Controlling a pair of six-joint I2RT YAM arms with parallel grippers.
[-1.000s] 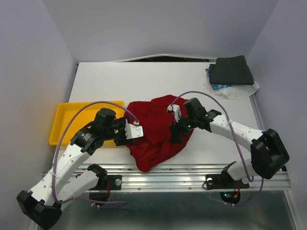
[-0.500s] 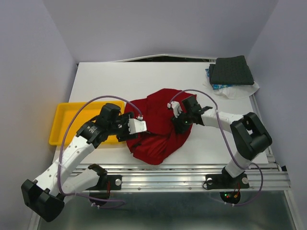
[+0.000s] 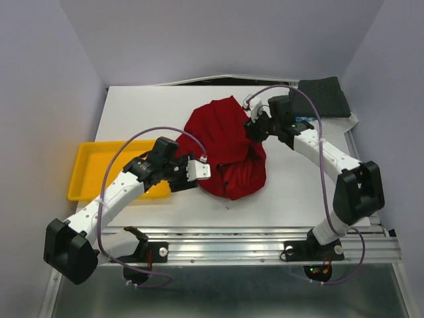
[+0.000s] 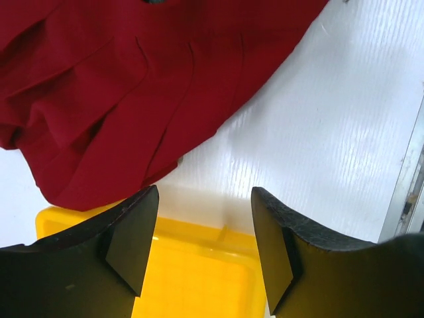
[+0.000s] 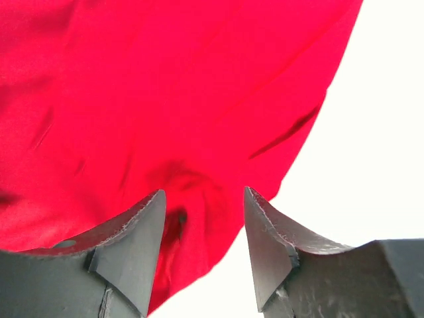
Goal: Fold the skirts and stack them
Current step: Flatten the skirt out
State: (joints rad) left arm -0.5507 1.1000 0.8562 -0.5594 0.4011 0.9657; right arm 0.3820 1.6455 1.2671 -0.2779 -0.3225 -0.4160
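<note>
- The red skirt (image 3: 225,149) lies bunched mid-surface.
- The left fingers (image 4: 129,232) are spread and empty beside its near-left edge; the right fingers (image 5: 129,245) are spread over its far-right side.
- The grey skirt (image 3: 324,98) sits folded in the far-right corner.
- The white surface (image 3: 152,112) bears a yellow tray (image 3: 99,173) on the left; lilac walls (image 3: 218,40) surround it.

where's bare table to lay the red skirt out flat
Widest bare patch: far left, between the back edge, the yellow tray and the red skirt. A smaller one lies near right, between the skirt and the right arm. Crowded: the far right corner with the charcoal skirt, and near left, under the left arm.
</note>
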